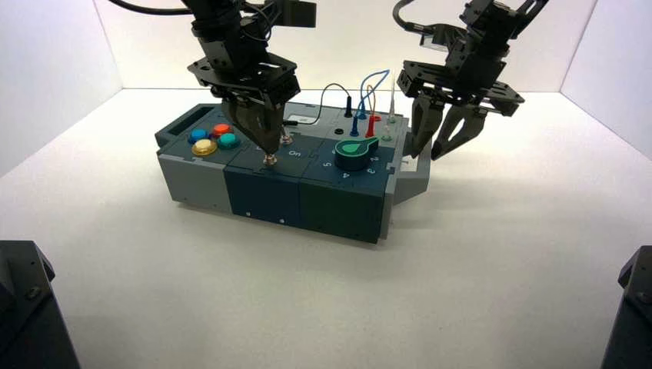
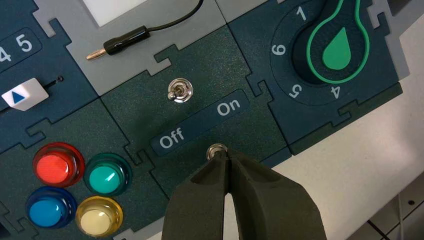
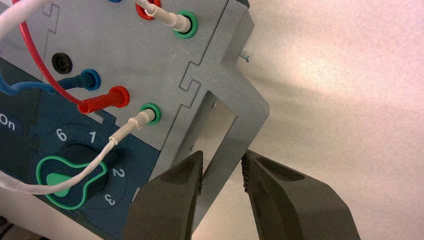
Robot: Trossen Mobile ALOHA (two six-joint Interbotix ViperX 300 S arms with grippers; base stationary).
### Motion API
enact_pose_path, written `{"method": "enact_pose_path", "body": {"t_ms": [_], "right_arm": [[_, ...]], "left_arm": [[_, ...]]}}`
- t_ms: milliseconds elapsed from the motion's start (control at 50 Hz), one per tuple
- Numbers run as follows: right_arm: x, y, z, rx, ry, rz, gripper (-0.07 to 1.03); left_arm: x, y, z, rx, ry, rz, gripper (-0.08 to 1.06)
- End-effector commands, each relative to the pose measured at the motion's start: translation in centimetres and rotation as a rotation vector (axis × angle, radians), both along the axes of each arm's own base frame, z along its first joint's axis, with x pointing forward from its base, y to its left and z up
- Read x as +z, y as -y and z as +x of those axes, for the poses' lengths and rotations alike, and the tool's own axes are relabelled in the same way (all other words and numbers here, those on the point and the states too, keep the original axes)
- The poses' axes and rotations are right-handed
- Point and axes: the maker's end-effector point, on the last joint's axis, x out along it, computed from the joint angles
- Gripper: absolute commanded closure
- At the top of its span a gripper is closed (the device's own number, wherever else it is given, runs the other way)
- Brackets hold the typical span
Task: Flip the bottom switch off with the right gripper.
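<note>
The bottom switch (image 2: pixel 216 150) is a small silver toggle on the dark teal tile, beside the strip lettered "Off" and "On". My left gripper (image 2: pixel 227 155) is shut, and its joined tips press against the switch, hiding the lever. From above, the left gripper (image 1: pixel 268 150) stands over the switch (image 1: pixel 270 160) at the box's front middle. My right gripper (image 3: pixel 223 172) is open at the box's right end, straddling the bar of the grey handle (image 3: pixel 235 135). One finger touches the bar and the other stands clear. In the high view the right gripper (image 1: pixel 427 154) is far from the switch.
A twin silver toggle (image 2: pixel 180 91) sits beyond the lettered strip. Also on the box are a green knob (image 2: pixel 339 47), several coloured buttons (image 2: pixel 106 175), a white slider cap (image 2: pixel 24 94), a loose black plug (image 2: pixel 122 42) and wires (image 3: pixel 107 100). Dark arm bases fill the front corners (image 1: pixel 27 307).
</note>
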Motion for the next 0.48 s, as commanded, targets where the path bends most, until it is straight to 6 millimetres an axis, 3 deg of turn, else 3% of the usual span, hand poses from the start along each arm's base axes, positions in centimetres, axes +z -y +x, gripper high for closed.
{"method": "enact_pose_path", "body": {"t_ms": [20,480], "right_arm": [[0.4,-0.2,0.8,0.037,0.031,-0.001,0.97],[-1.0,-0.1,0.7,0.046,0.010,-0.023,0.97]], "left_arm": [[1.4,-0.6,2.1,0.031,0.054,-0.020,1.00],[0.5,-0.2,2.7,0.032,0.043,-0.011,1.00]]}}
